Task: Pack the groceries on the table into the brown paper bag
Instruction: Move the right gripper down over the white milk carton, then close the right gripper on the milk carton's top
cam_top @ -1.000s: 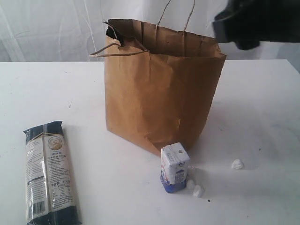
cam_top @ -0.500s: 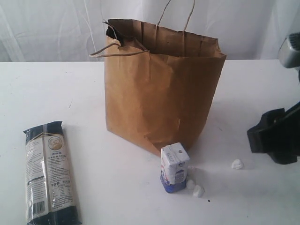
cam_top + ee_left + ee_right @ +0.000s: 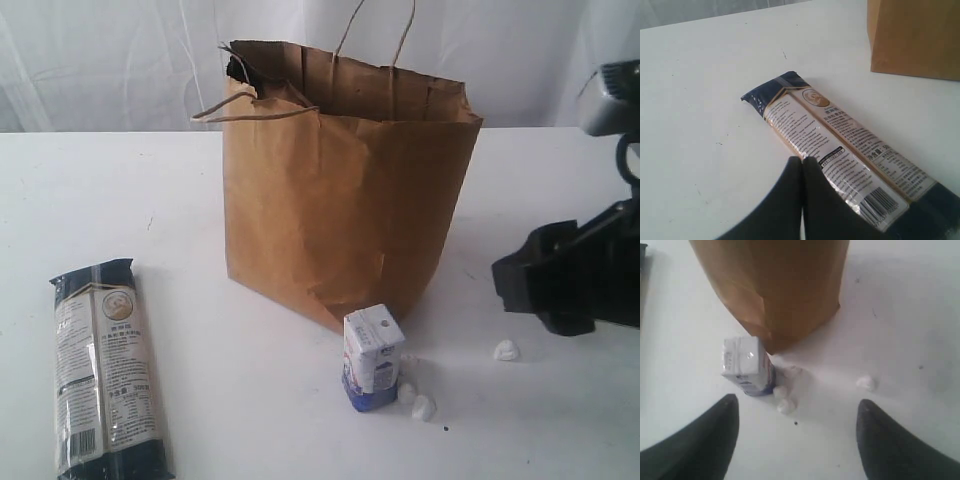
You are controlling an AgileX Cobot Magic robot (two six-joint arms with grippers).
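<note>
— Pale white curtain (image 3: 120,60) at the back, and a large flat white table (image 3: 180,200) with small dark specks in front. How does the bag look?

— It is a tall crinkled brown kraft paper bag (image 3: 340,200), upright near the middle of the table, its mouth open. It has two twisted paper-cord handles (image 3: 255,117): one stands up at the far edge, the other droops over the near left edge.

— And the groceries outside it, counted?

— Two. One long dark-blue noodle packet (image 3: 105,375) lies flat, label up, well apart from the bag on the left. One small white-and-blue carton (image 3: 372,358) stands upright just beside the bag's near corner; whether it touches the paper I cannot tell.

— Anything else lying about?

— Four small white crumbs (image 3: 507,350): three just beside the carton, one farther to the right.

— How do the left jaws stand?

— Pressed together with nothing between them, their black fingers (image 3: 780,210) well above the table. They do not touch the packet.

— And the right jaws?

— Spread wide and empty above the table, with the carton and crumbs below them. The dark right arm (image 3: 570,280) hangs to the right of the bag.
</note>
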